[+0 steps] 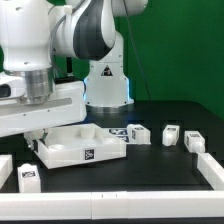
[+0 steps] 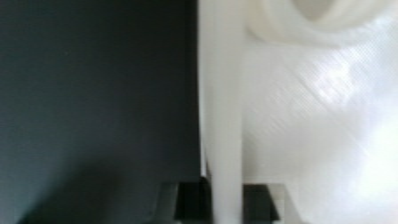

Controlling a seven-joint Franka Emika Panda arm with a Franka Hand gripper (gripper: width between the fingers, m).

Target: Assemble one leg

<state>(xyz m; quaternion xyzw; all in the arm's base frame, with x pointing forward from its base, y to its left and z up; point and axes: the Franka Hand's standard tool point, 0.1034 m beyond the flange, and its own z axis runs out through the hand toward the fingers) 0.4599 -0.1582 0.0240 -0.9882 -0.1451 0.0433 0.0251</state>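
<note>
The pincer (image 1: 42,128) (image 2: 224,200), left of centre in the exterior view, is pinched narrow on the left wall of the square tray part (image 1: 78,150) (image 2: 302,120); the tray's hollow shows nothing in it, and no leg is in hand. The nearest leg (image 1: 28,178) lies on the table (image 1: 120,178) below and slightly left of the pincer in the frame, while three other legs (image 1: 168,135) sit in a row right of the tray, well apart from the pincer. Their long axes are too small to read, and any reach for one would probably need the tray let go first.
</note>
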